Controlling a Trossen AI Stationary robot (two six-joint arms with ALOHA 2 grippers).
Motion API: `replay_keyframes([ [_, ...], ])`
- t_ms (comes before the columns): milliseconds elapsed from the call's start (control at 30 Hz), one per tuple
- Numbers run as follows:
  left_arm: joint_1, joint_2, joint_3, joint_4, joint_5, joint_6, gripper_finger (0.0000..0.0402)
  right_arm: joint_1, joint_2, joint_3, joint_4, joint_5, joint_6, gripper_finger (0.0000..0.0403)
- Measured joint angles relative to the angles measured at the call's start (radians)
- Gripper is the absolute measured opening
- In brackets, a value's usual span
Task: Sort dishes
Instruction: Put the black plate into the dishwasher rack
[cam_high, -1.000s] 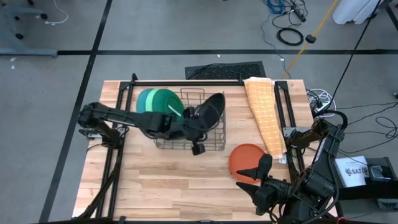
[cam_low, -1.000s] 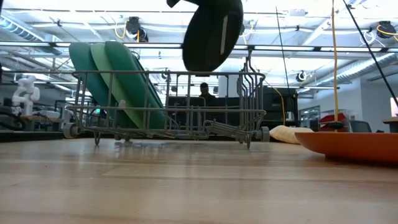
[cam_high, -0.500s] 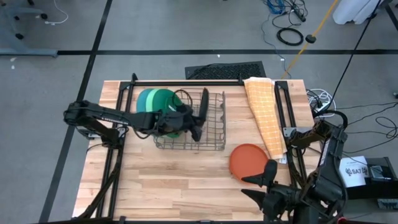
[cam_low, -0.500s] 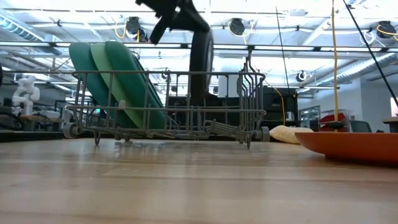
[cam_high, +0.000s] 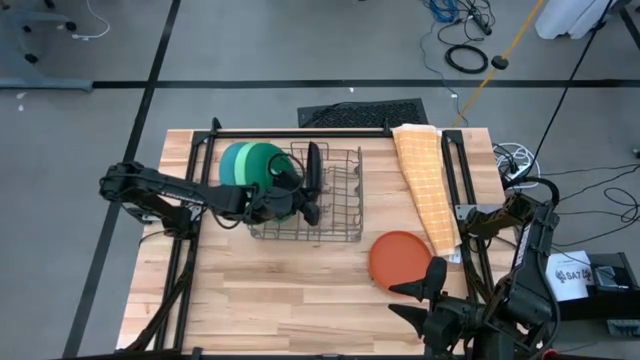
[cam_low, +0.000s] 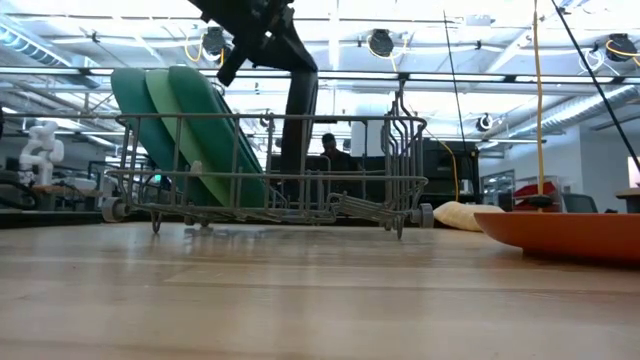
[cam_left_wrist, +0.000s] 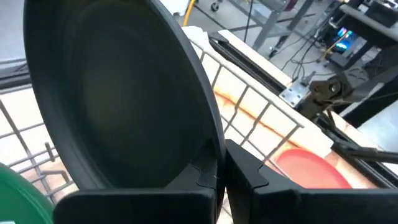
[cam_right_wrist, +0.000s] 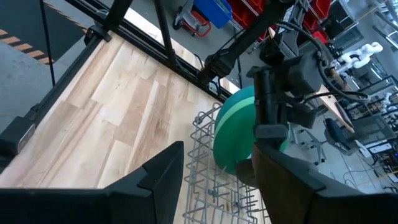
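My left gripper (cam_high: 303, 200) reaches from the table's left into the grey wire rack (cam_high: 343, 200) and is shut on the black plate (cam_high: 314, 170), which stands on edge inside it. In the low view the black plate (cam_low: 297, 130) shows edge-on. Three plates, teal (cam_low: 130, 100), light green (cam_low: 172, 110) and dark green (cam_low: 215, 125), lean in the rack's left end. The orange plate (cam_high: 398, 258) lies flat on the table, right of the rack. My right gripper (cam_high: 425, 283) hovers open at the orange plate's near edge, touching nothing. My left gripper pinches the black plate's rim (cam_left_wrist: 214, 146), with one finger (cam_left_wrist: 202, 177) on the plate's hollow face and the other (cam_left_wrist: 249, 177) on its back. It comes slanting down from the table's left. The plate stands upright, its lower part down among the rack's wires.
An orange checked cloth (cam_high: 425, 185) lies on the table beside the right frame rail (cam_high: 455, 170), close to the orange plate. The rack's right half holds no plates. Bare wood lies along the table's near side (cam_high: 280, 300). Black frame rails run along both sides.
My left gripper moved toward the table's left and down, turning the black plate from a tilted, face-showing pose high over the rack to upright on edge inside it. My right gripper drew back slightly toward the near edge.
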Motion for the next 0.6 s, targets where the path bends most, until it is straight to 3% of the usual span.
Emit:
replay_keyframes([
  [200, 0.000, 0.006, -0.006, 0.023, -0.007, 0.003, 0.0015, 0.000, 0.000, 0.000, 0.000, 0.000, 0.000, 0.0183],
  [433, 0.001, 0.004, -0.161, 0.246, 0.008, -0.027, 0.0015, 0.000, 0.000, 0.000, 0.000, 0.000, 0.001, 0.0183],
  [600, 0.001, 0.001, -0.204, 0.266, 0.019, -0.049, 0.0015, 0.000, 0.000, 0.000, 0.000, 0.000, 0.002, 0.0183],
])
